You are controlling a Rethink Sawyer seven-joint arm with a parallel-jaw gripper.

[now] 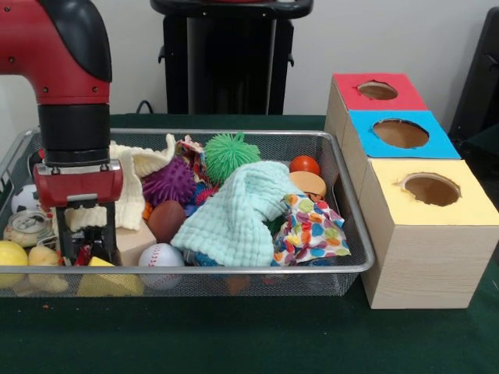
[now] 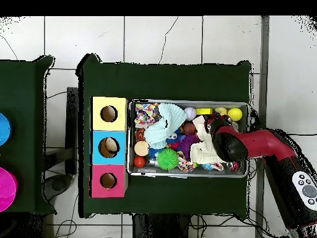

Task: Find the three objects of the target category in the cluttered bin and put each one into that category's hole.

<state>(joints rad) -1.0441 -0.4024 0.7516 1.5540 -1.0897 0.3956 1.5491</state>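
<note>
While overhead the arm hides it, the tool shows frontally among bin clutter, grip unclear.

A bin is set on the table, with three boxes lined up just beside its right end in the front view, each with a hole in its top. The bin is crowded. A cloth is draped over the middle; a patterned cloth lies to its right. Two spiky balls sit behind the cloth, side by side. A baseball rests against the front wall, with a block behind it. The gripper is lowered into the left end, left of the block, beside a wedge.
</note>
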